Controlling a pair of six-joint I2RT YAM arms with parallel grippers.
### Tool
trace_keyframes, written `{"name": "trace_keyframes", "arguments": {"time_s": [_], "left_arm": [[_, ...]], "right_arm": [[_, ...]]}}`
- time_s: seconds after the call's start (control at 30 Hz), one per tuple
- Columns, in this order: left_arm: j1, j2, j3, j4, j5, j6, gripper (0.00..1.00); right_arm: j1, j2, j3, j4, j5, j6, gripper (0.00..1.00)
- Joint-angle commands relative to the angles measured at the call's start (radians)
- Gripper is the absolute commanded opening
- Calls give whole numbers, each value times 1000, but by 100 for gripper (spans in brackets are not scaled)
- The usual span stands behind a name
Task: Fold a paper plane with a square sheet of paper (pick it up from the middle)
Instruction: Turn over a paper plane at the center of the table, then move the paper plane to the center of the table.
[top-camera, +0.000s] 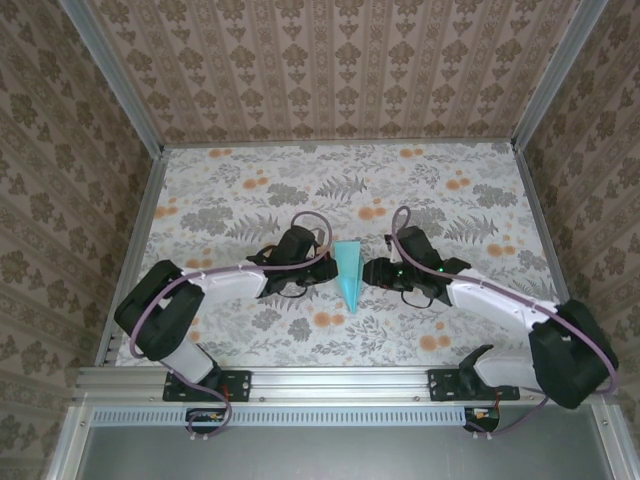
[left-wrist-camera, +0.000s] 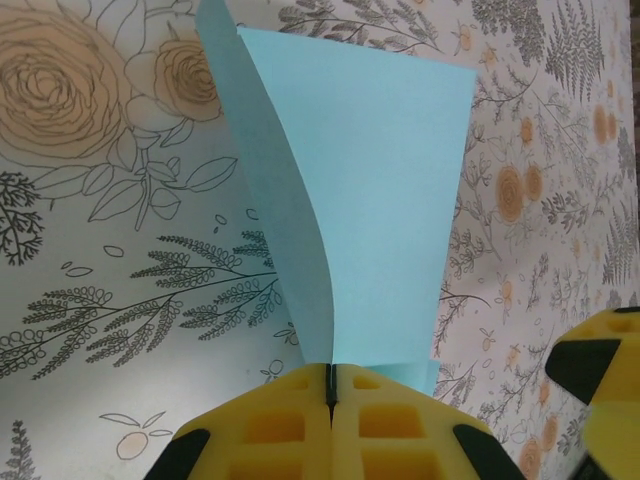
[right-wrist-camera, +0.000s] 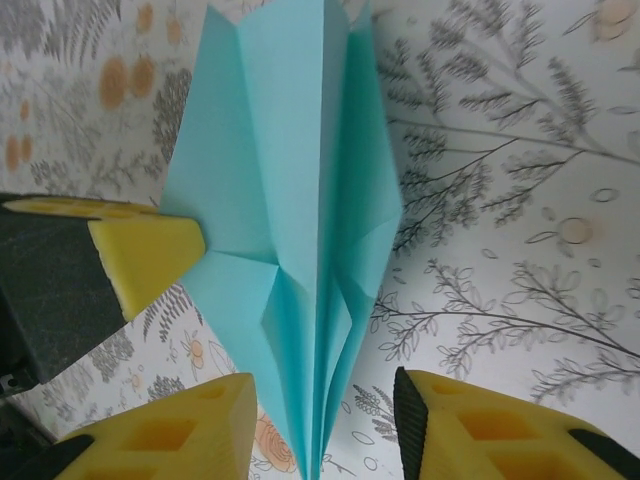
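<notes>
Light turquoise paper plane (top-camera: 349, 272): slim folded dart, creased layers slightly splayed, narrow tip near, wide tail far.

Stands boxed in on three sides by walls (top-camera: 330, 70) papered in brown damask stripes. Shows a pale tabletop (top-camera: 250, 180) printed with grey ferns and orange blossoms. Carries an aluminium rail (top-camera: 330, 382) along the near edge and slanting posts (top-camera: 111, 72) at the back corners. Sits under soft, even light.
</notes>
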Motion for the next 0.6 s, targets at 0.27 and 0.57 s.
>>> {"name": "trace_keyframes", "arguments": {"time_s": [0.27, 0.57], "left_arm": [[29, 58, -77, 135, 43, -50, 0], [35, 64, -84, 124, 37, -46, 0]], "right_arm": [[75, 217, 151, -28, 8, -53, 40], [86, 299, 204, -55, -8, -79, 40]]}}
